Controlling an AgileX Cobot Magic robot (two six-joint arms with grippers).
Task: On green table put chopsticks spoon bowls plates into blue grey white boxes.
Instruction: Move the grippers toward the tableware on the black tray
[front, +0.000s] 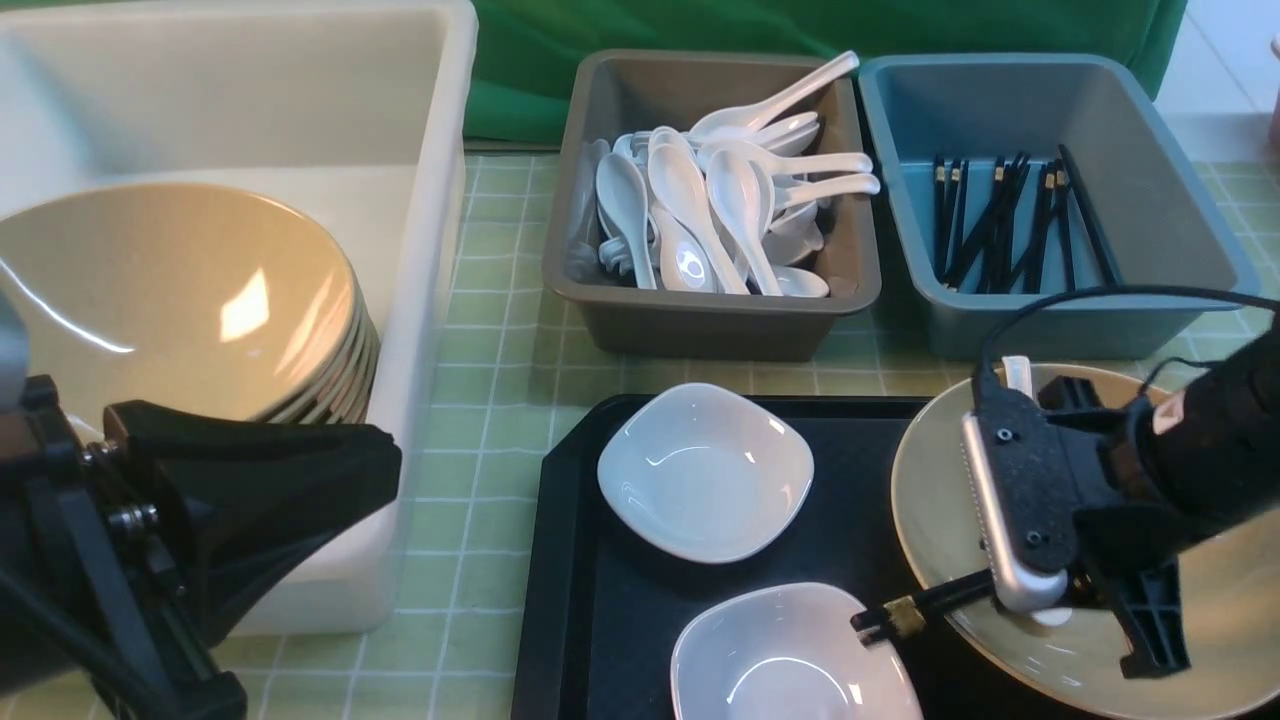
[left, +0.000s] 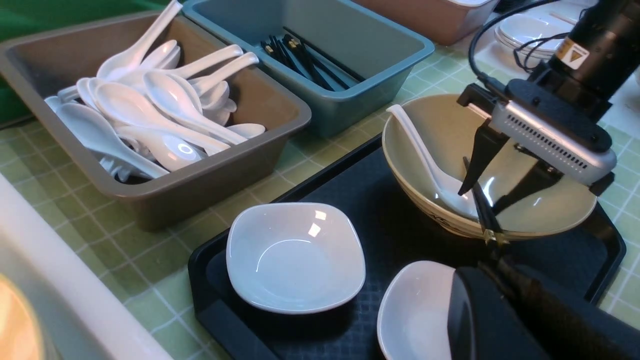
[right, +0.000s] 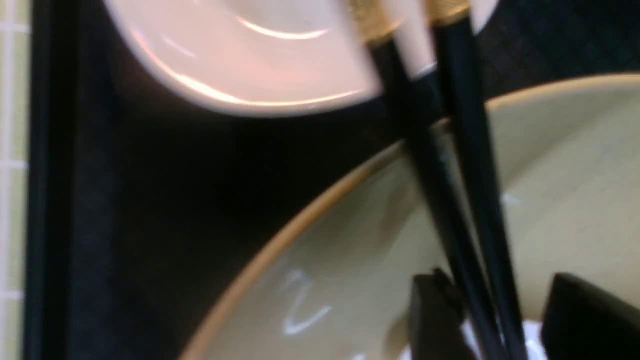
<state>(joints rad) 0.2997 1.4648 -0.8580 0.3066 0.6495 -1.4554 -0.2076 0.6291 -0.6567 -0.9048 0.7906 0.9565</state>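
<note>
Nearest, off the left edge of the black tray (front: 580, 600): left jaws shut, holding nothing, in front of the white box (front: 430, 250).

On the tray's near edge, one of the two plates (front: 790, 660), empty. On the tray's right part, the tan bowl (front: 930, 490), with the chopsticks (front: 940, 598) lying inside. Gold-banded ends poking over the rim toward that plate, thin ends down by the scoop of the spoon (left: 419, 146).

Right jaws lowered into that bowl, spread open and straddling both sticks. Apparently no pinch yet, though hard to confirm through the blurred right wrist view.

At the tray's far left corner, the second plate (front: 705, 470), empty as well.

Beyond the tray's far edge on the worktop (front: 500, 380), the grey box (front: 700, 320) full of white spoons. Beyond the tray's far right corner, the blue box (front: 1000, 330) with black sticks on its floor. Left of the tray, inside the white box, a stack of tan bowls (front: 150, 300).

Judged as the chopsticks step, at the point of grasping. Next: close on both sticks together, lift clear of the rim without nudging the spoon, carry past the tray's far edge, release into the blue box. Needs a square, firm pinch, or risks one stick sliding out on the way.
</note>
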